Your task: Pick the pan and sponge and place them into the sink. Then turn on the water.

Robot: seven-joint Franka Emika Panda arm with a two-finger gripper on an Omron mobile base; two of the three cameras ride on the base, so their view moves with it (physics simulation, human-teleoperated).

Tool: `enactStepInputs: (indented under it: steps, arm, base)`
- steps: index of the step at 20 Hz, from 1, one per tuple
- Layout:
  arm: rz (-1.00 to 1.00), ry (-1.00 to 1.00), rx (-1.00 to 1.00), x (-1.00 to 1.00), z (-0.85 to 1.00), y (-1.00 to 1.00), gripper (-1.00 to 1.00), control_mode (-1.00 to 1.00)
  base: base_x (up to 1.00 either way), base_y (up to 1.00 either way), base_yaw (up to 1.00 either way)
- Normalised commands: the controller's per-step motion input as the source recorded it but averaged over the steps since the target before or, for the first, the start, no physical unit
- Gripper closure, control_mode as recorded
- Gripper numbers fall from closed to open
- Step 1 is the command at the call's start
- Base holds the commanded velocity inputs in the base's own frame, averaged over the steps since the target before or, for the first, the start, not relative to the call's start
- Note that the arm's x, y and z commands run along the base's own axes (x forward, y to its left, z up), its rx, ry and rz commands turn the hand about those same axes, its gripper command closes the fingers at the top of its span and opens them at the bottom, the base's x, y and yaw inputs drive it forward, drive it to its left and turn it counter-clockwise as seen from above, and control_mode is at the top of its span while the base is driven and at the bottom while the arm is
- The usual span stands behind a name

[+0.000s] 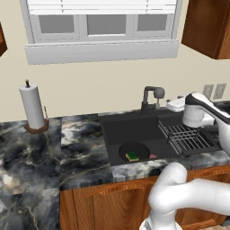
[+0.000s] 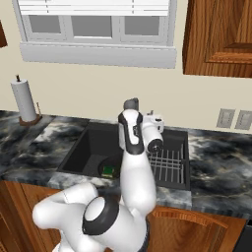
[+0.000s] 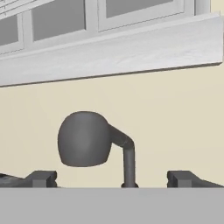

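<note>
The dark grey sink (image 1: 130, 128) is set into the marble counter. Inside it lies the round black pan (image 1: 139, 150), with the yellow and green sponge (image 1: 132, 156) resting on it. From the right base view the pan (image 2: 104, 166) and sponge (image 2: 109, 172) sit at the basin's near side, partly behind my arm. My gripper (image 3: 112, 179) is open and empty, level with the dark faucet's round knob (image 3: 84, 139), its fingertips (image 3: 41, 178) set wide on either side. The hand (image 1: 176, 105) hovers just right of the faucet (image 1: 150, 99). The water is out of view.
A ribbed black drying rack (image 1: 186, 137) fills the sink's right part, below my arm. A paper towel roll (image 1: 32, 108) stands at the back left of the counter. The window sill (image 3: 109, 57) runs above the faucet. Wall sockets (image 2: 235, 119) sit at the right.
</note>
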Motion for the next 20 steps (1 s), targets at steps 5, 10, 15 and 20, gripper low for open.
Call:
enactStepInputs:
  steps: [5, 10, 15, 20]
  arm:
    - [0.00, 0.00, -0.01, 0.31, -0.17, 0.00, -1.00, -1.00]
    - [0.00, 0.03, -0.02, 0.28, -0.22, -0.05, -1.00, -1.00]
    - [0.00, 0.02, 0.00, 0.26, -0.08, -0.21, -1.00, -1.00]
    - [0.00, 0.01, 0.00, 0.29, -0.05, -0.17, -1.00, -1.00]
  base:
    - [0.00, 0.00, 0.00]
    - [0.00, 0.00, 0.00]
    - [0.00, 0.00, 0.00]
    - [0.00, 0.00, 0.00]
